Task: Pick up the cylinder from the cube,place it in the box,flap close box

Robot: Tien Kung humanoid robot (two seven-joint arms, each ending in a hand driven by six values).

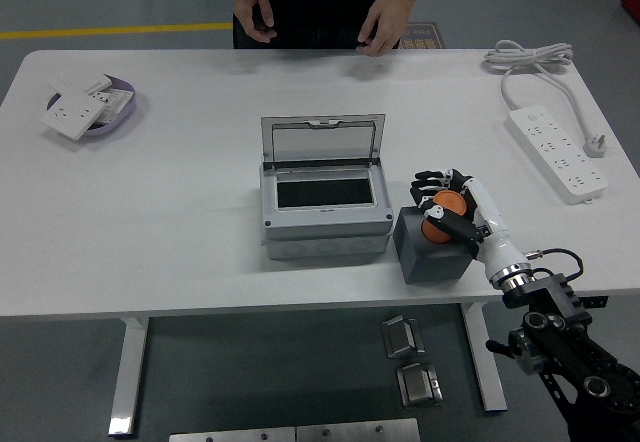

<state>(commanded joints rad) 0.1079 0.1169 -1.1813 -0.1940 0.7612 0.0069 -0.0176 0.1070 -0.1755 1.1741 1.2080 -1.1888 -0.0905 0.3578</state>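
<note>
The orange cylinder (440, 217) sits on top of the dark grey cube (428, 252), and the right hand (452, 207) has its fingers curled around it. Just left stands the grey box (322, 224), lid upright. A person's hands (255, 10) hover at the far table (180, 192) edge.
</note>
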